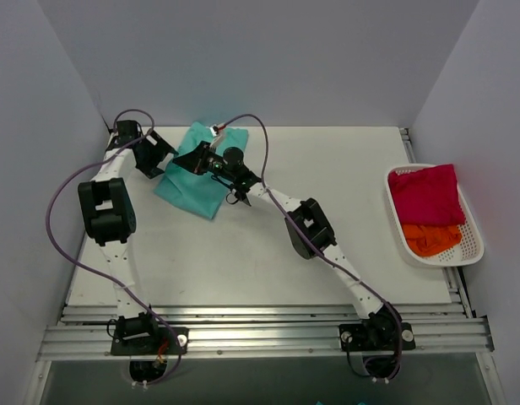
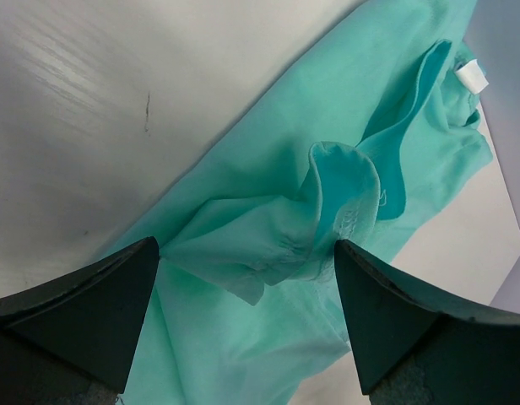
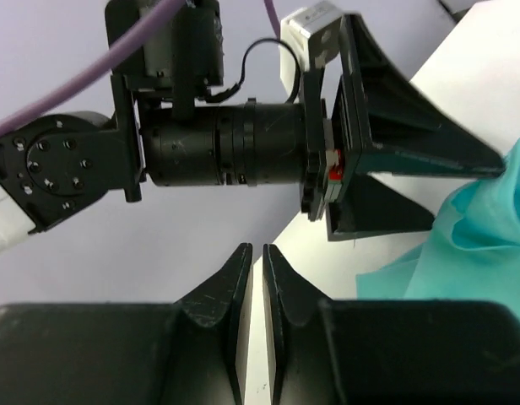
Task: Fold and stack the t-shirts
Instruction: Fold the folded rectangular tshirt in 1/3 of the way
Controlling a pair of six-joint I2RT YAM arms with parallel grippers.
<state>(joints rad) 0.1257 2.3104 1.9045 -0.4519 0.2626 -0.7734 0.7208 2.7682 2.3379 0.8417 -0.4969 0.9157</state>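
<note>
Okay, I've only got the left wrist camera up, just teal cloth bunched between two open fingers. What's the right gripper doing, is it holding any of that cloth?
Observer: No. The right gripper is shut with no cloth between its fingers; the cloth lies off to one side of it.
Operator: Where on the table is this shirt?
Observer: The teal shirt lies in the far left corner of the table, with both arms reaching to it.
Operator: Any other shirts out there?
Observer: Two, a magenta shirt and an orange shirt, both in a white basket at the table's right edge.
</note>
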